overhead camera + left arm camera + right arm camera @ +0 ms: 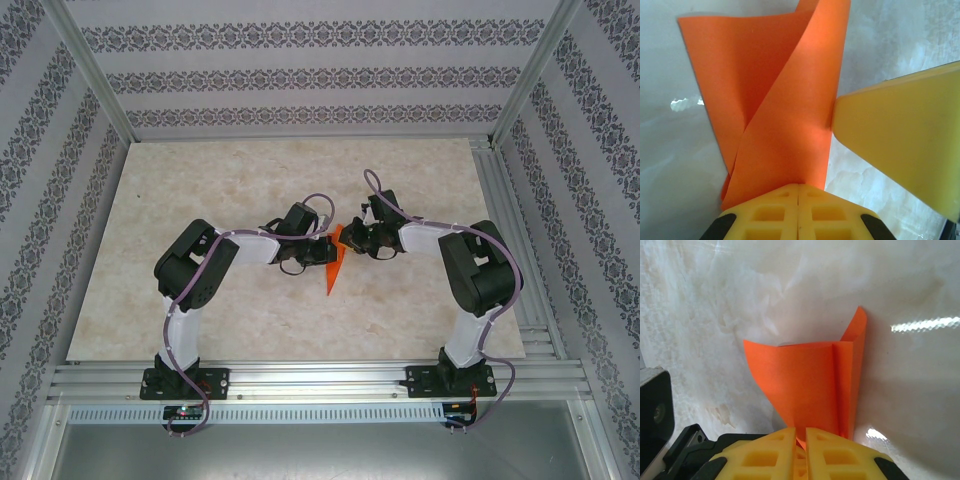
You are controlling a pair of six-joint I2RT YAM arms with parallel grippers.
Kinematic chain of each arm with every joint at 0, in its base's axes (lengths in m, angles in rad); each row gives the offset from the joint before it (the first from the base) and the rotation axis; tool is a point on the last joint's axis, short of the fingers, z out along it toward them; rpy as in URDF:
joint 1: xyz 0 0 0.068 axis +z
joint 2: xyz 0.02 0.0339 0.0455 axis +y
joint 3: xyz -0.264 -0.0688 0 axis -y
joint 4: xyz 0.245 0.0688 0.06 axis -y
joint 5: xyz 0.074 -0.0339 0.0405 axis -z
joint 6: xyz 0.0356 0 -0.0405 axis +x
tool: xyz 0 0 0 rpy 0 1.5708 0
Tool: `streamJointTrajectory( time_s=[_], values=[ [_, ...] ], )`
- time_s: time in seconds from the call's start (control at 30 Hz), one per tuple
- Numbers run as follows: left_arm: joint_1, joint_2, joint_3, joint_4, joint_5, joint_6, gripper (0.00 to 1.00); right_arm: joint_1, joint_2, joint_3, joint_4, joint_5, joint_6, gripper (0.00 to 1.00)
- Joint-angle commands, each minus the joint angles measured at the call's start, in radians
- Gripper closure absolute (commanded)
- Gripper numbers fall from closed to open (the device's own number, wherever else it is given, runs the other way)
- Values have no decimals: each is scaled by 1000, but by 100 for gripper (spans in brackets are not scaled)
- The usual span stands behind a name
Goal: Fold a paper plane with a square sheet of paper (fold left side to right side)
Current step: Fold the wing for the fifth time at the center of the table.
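Top view: I am seeing orange paper (337, 262) standing up off bench (200, 180), mid-bench, between left pincer (318, 250) and right pincer (356, 240). Both are meeting at it, probably so folded layers are not springing apart.

Left wrist: left pincer (798, 197) is clamping shut on paper's (785, 115) lower edge, layers fanning upward. Yellow finger (900, 145) of right pincer is touching paper's right edge.

Right wrist: right pincer (800, 440) is pinching closed on paper's (805, 380) lower tip. I am judging both grips as steadying paper for next crease.

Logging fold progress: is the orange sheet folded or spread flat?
Folded. The orange sheet shows overlapping layers and creases, pinched by the left gripper and right gripper.
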Motion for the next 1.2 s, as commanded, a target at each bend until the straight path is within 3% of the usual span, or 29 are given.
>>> streamJointTrajectory(
  time_s=[0.0,0.37,0.73,1.17],
  values=[
    [-10,57,-4,-69,-84,41,91,15,18,15,59,-16,32,86],
    [-16,55,-3,-76,-88,47,92,27,5,-16,117,-36,80,86],
    [-17,50,-10,-81,-90,47,92,41,61,41,-58,59,-45,86],
    [-17,51,-20,-78,-89,48,92,12,105,75,-82,117,-144,85]
  ],
)
